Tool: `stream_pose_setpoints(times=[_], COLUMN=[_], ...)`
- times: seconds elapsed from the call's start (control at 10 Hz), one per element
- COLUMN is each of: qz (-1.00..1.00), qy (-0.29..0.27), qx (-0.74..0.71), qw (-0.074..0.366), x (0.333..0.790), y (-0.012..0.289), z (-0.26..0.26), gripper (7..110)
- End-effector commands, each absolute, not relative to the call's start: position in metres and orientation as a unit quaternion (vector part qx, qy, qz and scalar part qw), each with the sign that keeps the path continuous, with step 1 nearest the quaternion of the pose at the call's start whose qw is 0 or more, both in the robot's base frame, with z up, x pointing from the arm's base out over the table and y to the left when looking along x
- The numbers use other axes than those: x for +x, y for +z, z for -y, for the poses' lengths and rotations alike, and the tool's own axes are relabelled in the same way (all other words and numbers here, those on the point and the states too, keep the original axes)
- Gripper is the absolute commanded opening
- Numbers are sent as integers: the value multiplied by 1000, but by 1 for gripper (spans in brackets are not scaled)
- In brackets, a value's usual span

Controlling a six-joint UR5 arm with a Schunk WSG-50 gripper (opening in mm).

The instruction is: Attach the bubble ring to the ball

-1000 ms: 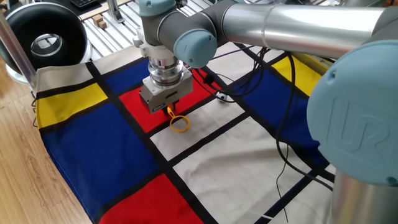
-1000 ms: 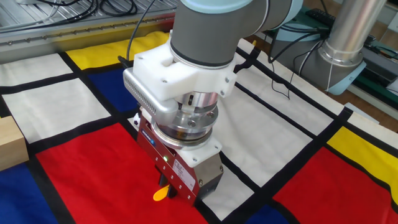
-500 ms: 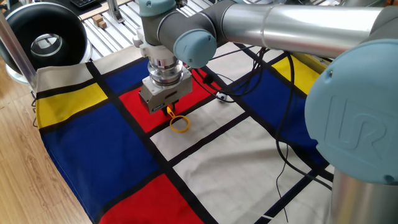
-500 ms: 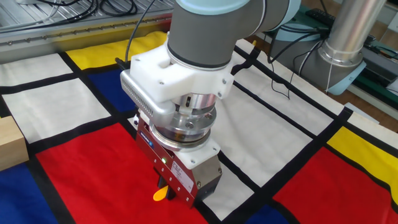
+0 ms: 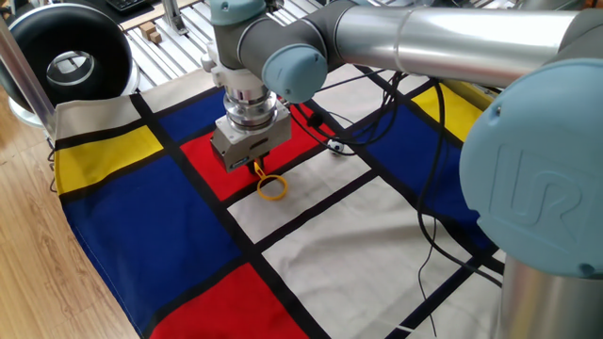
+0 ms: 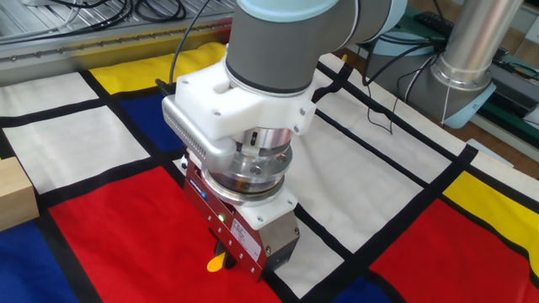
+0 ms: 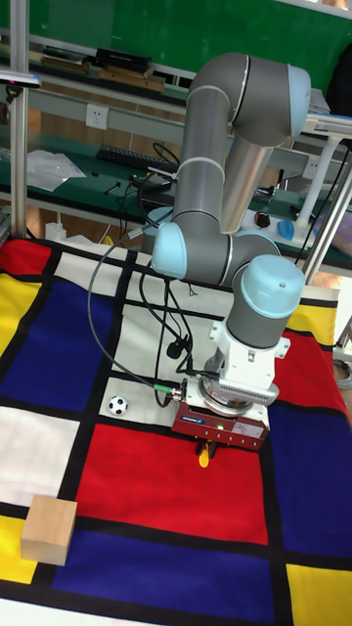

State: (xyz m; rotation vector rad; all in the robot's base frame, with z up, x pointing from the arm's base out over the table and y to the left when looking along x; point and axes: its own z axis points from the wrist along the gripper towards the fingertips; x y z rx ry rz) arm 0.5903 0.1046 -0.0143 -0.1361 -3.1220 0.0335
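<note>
Gripper [image 5: 255,166] low over red patch, fingers clamped on ring [image 5: 271,186] handle; hoop hangs just above cloth [image 5: 188,245]. Ball [image 7: 117,405] rests well left of gripper. Cube [image 7: 49,529] near-left.

One fixed view: looking down obliquely across the checkered cloth [image 5: 188,226] from behind the arm's base, facing roughly 7 o'clock, mid range. The other fixed view: sitting close and low, facing roughly 10 o'clock, filling with the gripper [image 6: 226,263]. Tall fixed view: standing farther back, facing 12 o'clock toward the benches. All three sharing the gripper and the red panel [image 7: 147,479].
</note>
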Motion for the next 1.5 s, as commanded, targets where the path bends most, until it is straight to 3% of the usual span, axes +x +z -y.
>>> stream_pose_setpoints(times=[0.0,0.6,0.9,1.1,1.4], qz=[999,998,998,997,992], qy=[8,13,34,10,22], qx=[-50,-51,11,66,114], qw=[8,17,49,46,44], x=[591,590,588,595,598], y=[-13,-2,36,62,85], z=[-105,-105,-84,-77,-40], gripper=[7,7,7,7,7])
